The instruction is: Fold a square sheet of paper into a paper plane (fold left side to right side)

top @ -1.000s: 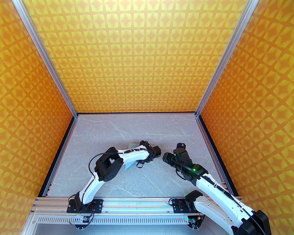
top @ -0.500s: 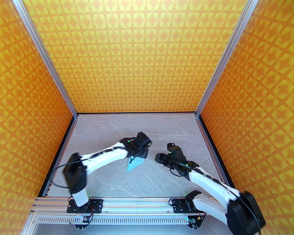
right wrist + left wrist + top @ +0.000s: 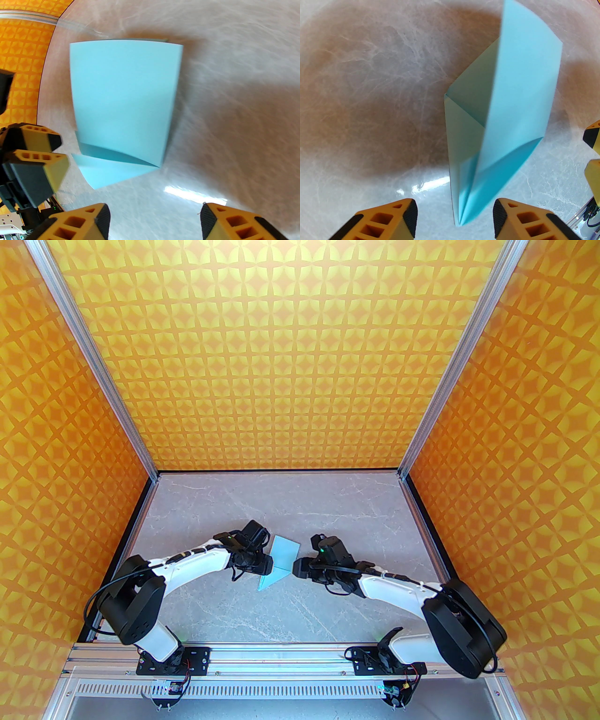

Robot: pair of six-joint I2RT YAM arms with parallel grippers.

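On the table (image 3: 328, 502), between the two grippers, lies the blue paper (image 3: 283, 553), partly folded, one flap sticking up. The left gripper (image 3: 454, 211) and right gripper (image 3: 155, 218) have fingers spread apart, holding nothing.

Thin matt light-blue paper sheet (image 3: 124, 98), glossy marble-veined tabletop (image 3: 300, 610), yellow plastic tool fingers (image 3: 379, 222), brushed aluminium frame rails (image 3: 290, 652)
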